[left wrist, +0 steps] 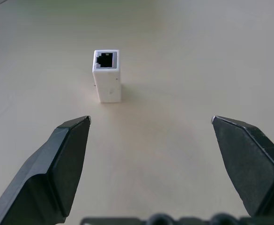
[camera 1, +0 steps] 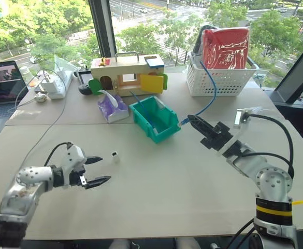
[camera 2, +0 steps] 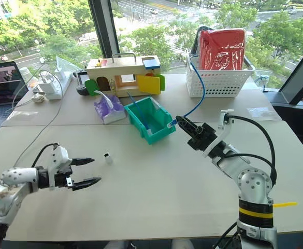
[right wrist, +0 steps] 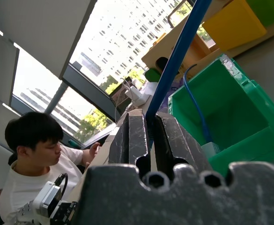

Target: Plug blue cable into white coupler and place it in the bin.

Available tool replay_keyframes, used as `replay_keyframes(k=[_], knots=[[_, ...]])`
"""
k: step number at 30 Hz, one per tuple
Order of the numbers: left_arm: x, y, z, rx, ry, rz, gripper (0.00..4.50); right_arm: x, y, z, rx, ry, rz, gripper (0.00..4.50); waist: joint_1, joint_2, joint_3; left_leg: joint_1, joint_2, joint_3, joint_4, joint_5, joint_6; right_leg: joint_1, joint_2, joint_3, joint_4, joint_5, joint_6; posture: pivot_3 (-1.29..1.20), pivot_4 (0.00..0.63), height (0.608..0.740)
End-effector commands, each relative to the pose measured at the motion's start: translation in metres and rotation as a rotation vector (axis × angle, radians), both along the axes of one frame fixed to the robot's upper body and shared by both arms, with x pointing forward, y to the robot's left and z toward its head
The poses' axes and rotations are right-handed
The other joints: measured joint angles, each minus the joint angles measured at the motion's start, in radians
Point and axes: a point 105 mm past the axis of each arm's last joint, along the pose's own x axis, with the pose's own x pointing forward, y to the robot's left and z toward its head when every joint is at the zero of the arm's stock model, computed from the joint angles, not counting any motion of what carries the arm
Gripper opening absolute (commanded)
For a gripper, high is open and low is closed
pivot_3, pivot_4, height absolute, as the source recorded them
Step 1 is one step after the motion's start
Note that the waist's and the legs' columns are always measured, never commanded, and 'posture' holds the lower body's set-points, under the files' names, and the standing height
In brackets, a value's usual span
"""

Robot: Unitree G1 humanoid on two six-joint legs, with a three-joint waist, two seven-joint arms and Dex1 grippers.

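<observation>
1. My left gripper (camera 1: 102, 170) hangs low over the table (camera 1: 192, 187), fingers spread wide, nothing between them.
2. Coupler (camera 1: 115, 155) stands on the table just past my left fingertips, apart from them. Head views give only a white speck with a dark top.
3. Left wrist view fills that in: coupler (left wrist: 107, 75) upright on end, dark socket facing up toward the camera, sitting ahead of the gap between my two fingers (left wrist: 57, 164), touching neither.
4. My right gripper (camera 1: 192, 121) is raised over the table, right of the bin (camera 1: 156, 119), pointing toward it. Jaws closed on the cable (camera 1: 212, 96).
5. Head views show the cable's run: from my right fingertips it arcs up and back to the white basket (camera 1: 221, 78) on the far side. A clear plug end pokes out at the fingertips, close to the bin's right edge.
6. Right wrist view shows the grip itself: cable (right wrist: 176, 61) pinched between the two pads, running straight out from them. It also shows a second blue cord (right wrist: 195, 105) lying inside the bin (right wrist: 240, 117), and a person (right wrist: 31, 159) in a white shirt seated off to the side.
7. Bin sits mid-table, near the purple tissue pack (camera 1: 112, 108) and in front of the wooden toy house (camera 1: 128, 72). Coupler is well apart from it, on the near-left side.
</observation>
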Motion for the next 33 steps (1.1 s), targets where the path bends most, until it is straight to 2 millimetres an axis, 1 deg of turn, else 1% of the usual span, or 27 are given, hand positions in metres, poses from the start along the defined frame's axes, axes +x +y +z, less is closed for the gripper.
replay_keyframes(k=[1, 3, 5, 9, 11, 14, 17, 21, 28, 29, 30, 32, 33], knots=[[0.011, 0.01, -0.002, 0.095, -0.009, -0.116, 4.46, -0.008, -0.004, 0.017, 0.01, -0.081, -0.022, 0.0, 0.001, 0.0, 0.0, 0.0, 0.0, 0.0, 0.0, 0.0, 0.0, 0.0, 0.0, 0.0, 0.0, 0.0, 0.0, 0.0, 0.15, 0.74], [0.025, 0.011, -0.001, 0.123, -0.021, -0.153, 4.46, -0.01, -0.008, 0.016, 0.008, -0.081, -0.044, 0.0, 0.004, 0.0, 0.0, 0.0, 0.0, 0.0, 0.0, 0.0, 0.0, -0.001, 0.0, 0.0, 0.001, 0.0, 0.0, 0.0, 0.15, 0.74], [0.038, 0.006, -0.002, 0.15, -0.034, -0.2, 4.46, -0.012, -0.01, 0.015, 0.007, -0.081, -0.057, 0.0, 0.009, 0.0, 0.0, 0.0, 0.0, 0.0, 0.0, 0.0, 0.0, -0.001, 0.0, -0.001, 0.001, 0.0, 0.0, 0.0, 0.15, 0.74], [0.057, -0.012, -0.002, 0.162, -0.054, -0.266, 4.46, -0.015, -0.013, 0.017, 0.004, -0.086, -0.074, 0.0, 0.007, 0.0, 0.0, -0.001, 0.0, 0.0, 0.0, 0.0, 0.0, -0.001, 0.0, -0.001, 0.001, 0.0, 0.0, 0.0, 0.15, 0.74], [0.063, -0.021, -0.001, 0.172, -0.062, -0.297, 4.46, -0.016, -0.015, 0.018, 0.0, -0.088, -0.085, 0.0, 0.006, -0.001, 0.0, -0.001, 0.0, 0.0, 0.0, 0.0, 0.0, -0.001, 0.0, -0.001, 0.002, 0.0, 0.0, 0.0, 0.15, 0.74], [0.069, -0.033, -0.001, 0.204, -0.07, -0.344, 4.46, -0.019, -0.017, 0.019, -0.005, -0.089, -0.101, 0.0, 0.0, -0.001, 0.0, -0.001, 0.0, 0.0, 0.0, 0.0, 0.0, -0.001, 0.0, -0.001, 0.001, 0.0, 0.0, 0.0, 0.15, 0.74], [0.074, -0.039, 0.0, 0.232, -0.078, -0.354, 4.46, -0.021, -0.017, 0.02, -0.007, -0.089, -0.111, 0.0, -0.008, -0.001, 0.0, -0.001, 0.0, -0.001, 0.0, 0.0, 0.0, -0.001, 0.0, -0.001, 0.002, 0.0, 0.0, 0.0, 0.15, 0.74], [0.075, -0.041, -0.003, 0.281, -0.074, -0.373, 4.46, -0.022, -0.017, 0.021, -0.007, -0.089, -0.122, 0.0, -0.015, -0.001, 0.0, -0.001, 0.0, -0.001, 0.0, 0.0, 0.0, -0.001, 0.0, -0.001, 0.002, 0.0, 0.0, 0.0, 0.15, 0.74], [0.073, -0.04, -0.004, 0.28, -0.05, -0.39, 4.46, -0.021, -0.016, 0.023, -0.005, -0.086, -0.119, 0.0, -0.013, -0.001, 0.0, -0.001, 0.0, -0.001, 0.0, 0.0, 0.0, -0.001, 0.0, -0.001, 0.003, 0.0, 0.001, 0.0, 0.15, 0.74], [0.073, -0.038, -0.004, 0.276, -0.046, -0.382, 3.94, -0.021, -0.016, 0.023, -0.004, -0.086, -0.117, 0.0, -0.014, -0.001, 0.0, -0.001, 0.0, -0.001, 0.0, 0.0, 0.0, -0.001, 0.0, -0.001, 0.003, 0.0, 0.001, 0.0, 0.15, 0.74], [0.071, -0.036, -0.005, 0.279, -0.028, -0.382, 3.73, -0.02, -0.015, 0.023, -0.004, -0.085, -0.113, 0.0, -0.014, -0.001, 0.0, -0.001, 0.0, -0.001, 0.0, 0.0, 0.0, -0.001, 0.0, -0.001, 0.003, 0.0, 0.001, 0.0, 0.15, 0.74], [0.068, -0.032, -0.008, 0.299, -0.011, -0.396, 2.95, -0.019, -0.015, 0.023, -0.002, -0.086, -0.108, 0.0, -0.014, -0.001, 0.0, -0.001, 0.0, -0.001, 0.0, 0.0, 0.0, -0.001, 0.0, -0.001, 0.003, 0.0, 0.001, 0.0, 0.15, 0.74], [0.065, -0.03, -0.01, 0.313, -0.006, -0.406, 2.65, -0.019, -0.014, 0.023, -0.001, -0.086, -0.105, 0.0, -0.014, -0.001, 0.0, -0.001, 0.0, -0.001, 0.0, 0.0, 0.0, -0.001, 0.0, -0.001, 0.003, 0.0, 0.001, 0.0, 0.15, 0.74]])
